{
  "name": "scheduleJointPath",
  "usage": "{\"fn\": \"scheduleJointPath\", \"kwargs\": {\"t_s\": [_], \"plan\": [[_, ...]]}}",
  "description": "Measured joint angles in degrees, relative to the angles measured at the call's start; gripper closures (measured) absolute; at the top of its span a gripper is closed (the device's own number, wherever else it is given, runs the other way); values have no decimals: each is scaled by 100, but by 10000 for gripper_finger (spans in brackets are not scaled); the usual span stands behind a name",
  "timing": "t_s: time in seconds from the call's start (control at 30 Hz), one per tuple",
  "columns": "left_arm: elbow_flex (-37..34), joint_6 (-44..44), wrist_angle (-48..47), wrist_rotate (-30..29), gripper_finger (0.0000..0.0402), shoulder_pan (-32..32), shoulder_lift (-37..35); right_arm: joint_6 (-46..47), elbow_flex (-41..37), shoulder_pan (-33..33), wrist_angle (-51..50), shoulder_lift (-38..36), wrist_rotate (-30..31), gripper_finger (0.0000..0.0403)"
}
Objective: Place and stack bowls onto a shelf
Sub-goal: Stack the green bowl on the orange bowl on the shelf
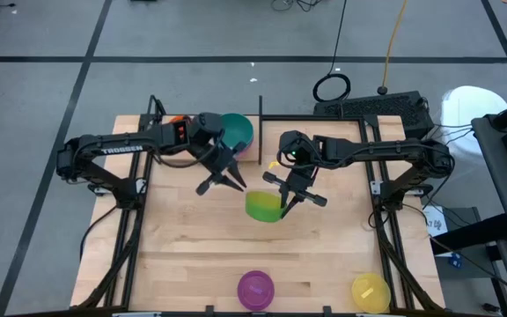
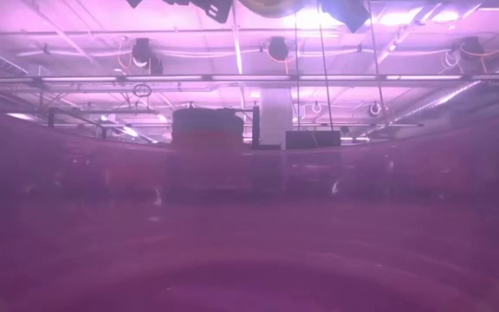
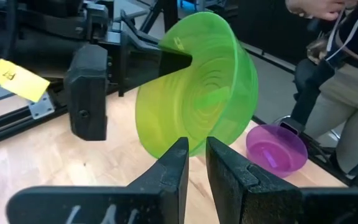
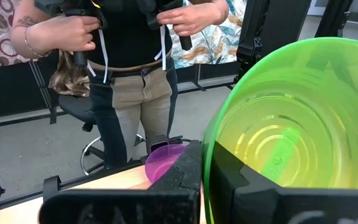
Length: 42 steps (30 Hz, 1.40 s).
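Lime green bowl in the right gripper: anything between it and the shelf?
Mostly clear. The right gripper holds the lime green bowl mid-table; the left gripper hovers close beside it, shelf-side. The teal bowl already sits at the shelf.

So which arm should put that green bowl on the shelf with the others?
The left one, probably, after taking the bowl over from the right. The right tool is shut on the green bowl, lifted and tilted above the table. The left tool holds nothing, fingers nearly together, nearer the stacked bowls.
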Motion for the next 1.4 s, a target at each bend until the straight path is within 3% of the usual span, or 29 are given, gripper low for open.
{"fn": "scheduleJointPath", "kwargs": {"t_s": [0.8, 1.4], "plan": [[0, 321, 478, 22, 339, -284, 175, 2, -1, 0, -6, -4, -22, 403], [2, -22, 569, 929, 340, -352, 504, 2, -1, -92, -35, 0, -104, 403]]}}
